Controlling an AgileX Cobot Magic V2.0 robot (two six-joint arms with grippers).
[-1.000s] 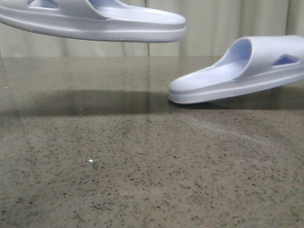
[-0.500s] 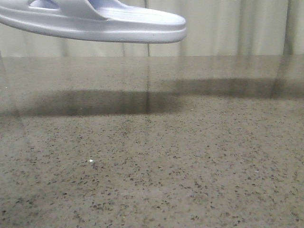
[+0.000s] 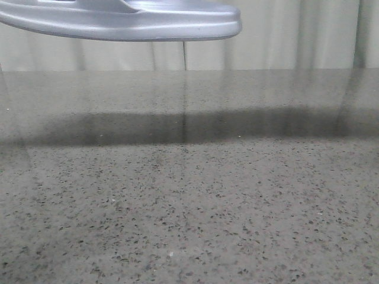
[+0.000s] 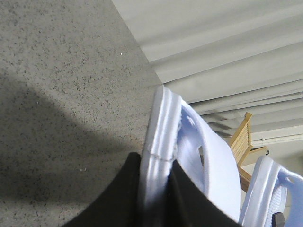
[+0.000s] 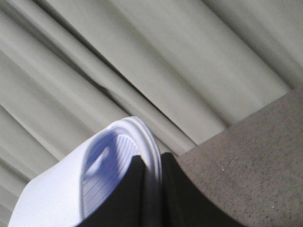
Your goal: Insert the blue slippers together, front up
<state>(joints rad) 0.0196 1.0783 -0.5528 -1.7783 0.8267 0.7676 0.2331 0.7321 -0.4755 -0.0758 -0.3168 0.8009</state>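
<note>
One pale blue slipper [image 3: 124, 21] hangs in the air at the top left of the front view, sole side down, only its lower part showing. In the left wrist view my left gripper [image 4: 156, 165] is shut on this slipper's [image 4: 189, 146] sole edge, high above the table. The second blue slipper [image 4: 270, 194] shows beyond it at the right edge of that view. In the right wrist view my right gripper [image 5: 150, 163] is shut on the second slipper's [image 5: 94, 175] sole edge, held in the air. This slipper is out of the front view.
A speckled grey stone table [image 3: 189, 195] fills the front view, with a dark shadow band across it. Pale pleated curtains [image 3: 284, 35] hang behind. A wooden frame [image 4: 244, 142] shows past the slippers in the left wrist view.
The right slipper rose off the table and left the front view. The left slipper rose a little and levelled, its strap now above the frame's top.
</note>
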